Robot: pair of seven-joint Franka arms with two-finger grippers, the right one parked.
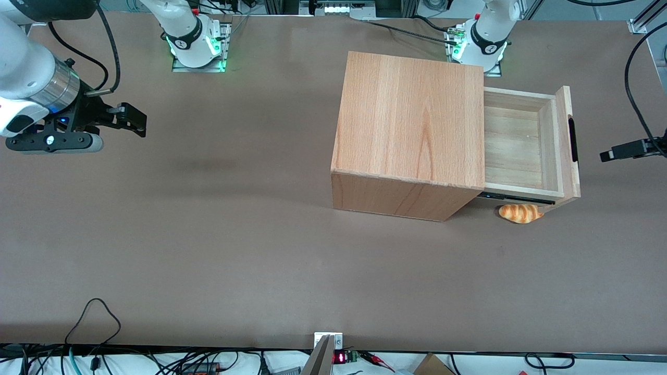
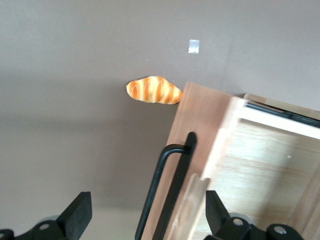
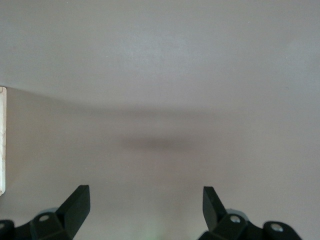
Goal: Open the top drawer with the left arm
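The top drawer (image 1: 513, 148) stands pulled well out of the wooden cabinet (image 1: 411, 130), and its pale plank interior shows bare. Its slim black bar handle (image 1: 573, 139) is on the flat front panel. The left arm's gripper (image 1: 604, 155) hovers in front of the drawer, a short gap away from the handle and touching nothing. In the left wrist view the gripper (image 2: 147, 215) is open wide and empty. There the handle (image 2: 167, 185) and the drawer front (image 2: 200, 130) show between the two fingers, farther off.
A toy croissant (image 1: 520, 212) lies on the brown table under the pulled-out drawer, beside the cabinet's near corner. It also shows in the left wrist view (image 2: 153, 90). A small white tape mark (image 2: 194, 46) is on the table farther off.
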